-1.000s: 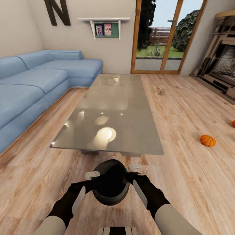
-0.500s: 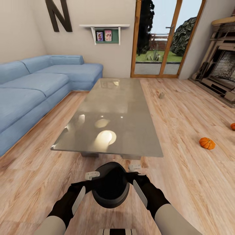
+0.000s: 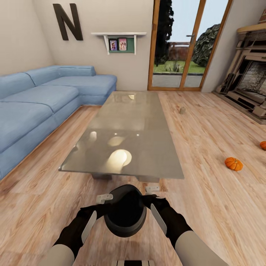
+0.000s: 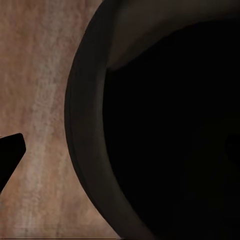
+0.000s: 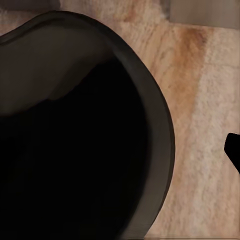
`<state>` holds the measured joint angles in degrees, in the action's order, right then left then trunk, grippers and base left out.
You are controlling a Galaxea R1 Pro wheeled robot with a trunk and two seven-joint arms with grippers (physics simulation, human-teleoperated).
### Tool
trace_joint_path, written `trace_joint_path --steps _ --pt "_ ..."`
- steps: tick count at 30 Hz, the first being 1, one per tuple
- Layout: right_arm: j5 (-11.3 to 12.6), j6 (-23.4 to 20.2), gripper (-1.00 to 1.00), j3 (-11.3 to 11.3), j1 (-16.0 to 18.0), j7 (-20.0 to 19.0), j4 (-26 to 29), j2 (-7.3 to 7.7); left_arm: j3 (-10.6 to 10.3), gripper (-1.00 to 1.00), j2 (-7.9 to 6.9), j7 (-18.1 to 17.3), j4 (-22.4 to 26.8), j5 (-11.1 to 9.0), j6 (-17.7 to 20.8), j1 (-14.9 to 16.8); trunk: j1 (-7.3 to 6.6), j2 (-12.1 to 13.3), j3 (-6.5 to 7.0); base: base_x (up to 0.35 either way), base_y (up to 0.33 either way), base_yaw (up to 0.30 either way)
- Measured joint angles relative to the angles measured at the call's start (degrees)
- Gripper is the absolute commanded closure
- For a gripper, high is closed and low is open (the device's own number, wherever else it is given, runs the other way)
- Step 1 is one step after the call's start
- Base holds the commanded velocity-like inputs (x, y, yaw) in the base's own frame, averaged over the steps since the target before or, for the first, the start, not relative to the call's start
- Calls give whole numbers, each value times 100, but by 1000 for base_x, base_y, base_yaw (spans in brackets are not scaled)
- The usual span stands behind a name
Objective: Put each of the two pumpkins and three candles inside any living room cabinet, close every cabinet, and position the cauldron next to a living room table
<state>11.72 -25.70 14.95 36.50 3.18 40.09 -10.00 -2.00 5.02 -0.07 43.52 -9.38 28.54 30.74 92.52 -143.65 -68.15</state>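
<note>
Head view: the cauldron (image 3: 125,210) hangs between the two arms just short of the near end of the table (image 3: 127,129), above the plank floor (image 3: 207,207). The left gripper (image 3: 104,198) meets the pot's rim on one side and the right gripper (image 3: 152,190) meets it on the other; each shows a pale finger beside the rim, so both seem to clamp the wall of the pot, though the fingers on the inner side are hidden.

Left wrist view: the cauldron's rim (image 4: 85,135) curves past a dark interior in which no contents can be made out, with one black fingertip (image 4: 10,152) outside the wall over the wood. The right wrist view gives the same: thick dark rim (image 5: 157,120), black hollow, a fingertip (image 5: 233,146) outside the pot.

On the table's glossy grey top lie only reflections of lights. Beyond the table's right edge, about level with its far half, a small cream candle (image 3: 182,110) stands on the floor. Right of the table's near end, well apart from it, sits one orange pumpkin (image 3: 234,163), and a second pumpkin (image 3: 263,145) is cut by the frame edge beyond it. The blue sofa (image 3: 40,99) runs along the table's left side.
</note>
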Motion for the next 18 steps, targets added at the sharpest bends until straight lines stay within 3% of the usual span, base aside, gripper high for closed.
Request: trace_joint_path --steps 9,18 --pt "0 0 -100 0 3 0 0 0 -7 -100 0 2 0 4 0 1 2 0 0 -263 0 0" --pt "4 0 -100 0 2 0 0 0 -14 -100 13 5 6 -6 0 -1 -1 0 0 -33 0 0"
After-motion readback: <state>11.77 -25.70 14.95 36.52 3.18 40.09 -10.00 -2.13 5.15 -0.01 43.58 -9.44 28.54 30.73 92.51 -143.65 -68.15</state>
